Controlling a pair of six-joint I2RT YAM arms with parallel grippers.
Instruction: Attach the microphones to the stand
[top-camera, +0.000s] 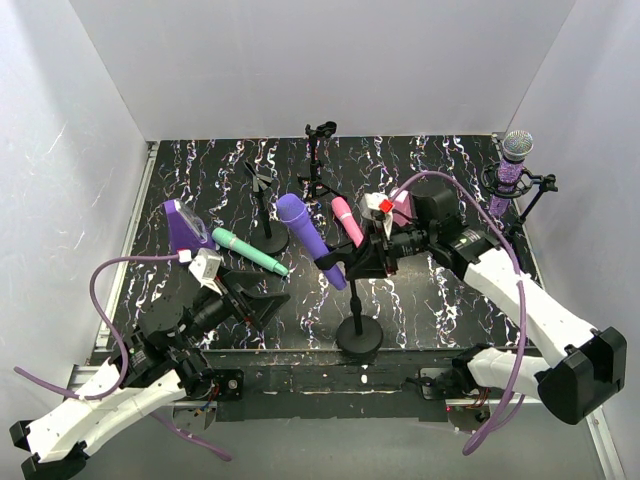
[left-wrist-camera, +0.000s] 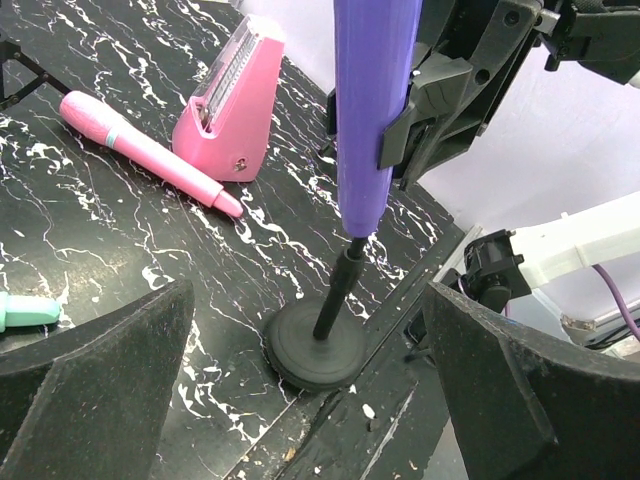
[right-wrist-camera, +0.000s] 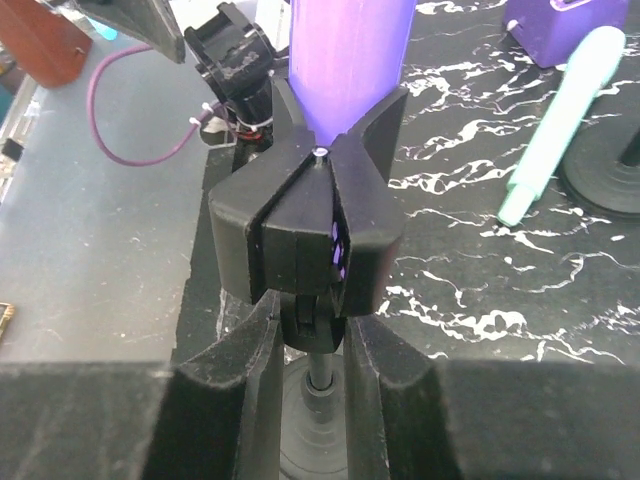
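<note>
- right gripper (right-wrist-camera: 318, 345): closed on the clip (right-wrist-camera: 300, 230) of the near stand (left-wrist-camera: 315, 350), with fingers (right-wrist-camera: 385, 360) pressed in from both sides just under the clip's black block and above the round base.
- plain purple microphone (top-camera: 312, 240): seated in that clip and held by its lower part. tilted, with the head up and toward the rear left and the tail poking out below the clip.
- left gripper (top-camera: 262, 303): spread wide and holding nothing. hangs high over the black, white-veined table (top-camera: 430, 300), just left of the near stand, facing it but apart from it.
- mint green microphone (top-camera: 250, 253): flat on the table ahead of the left gripper. head near the purple wedge block (top-camera: 185, 225), tail just beside the base of a second stand (top-camera: 265, 200).
- pink microphone (left-wrist-camera: 150, 150): flat on the table behind the near stand, close against the pink wedge block (left-wrist-camera: 235, 100). cannot tell whether touching.
- glittery purple microphone (top-camera: 510, 170): upright in the clip of the far-right stand (top-camera: 535, 190), silver mesh head on top.
- rear stand (top-camera: 318, 150): upright at the back middle of the table.
</note>
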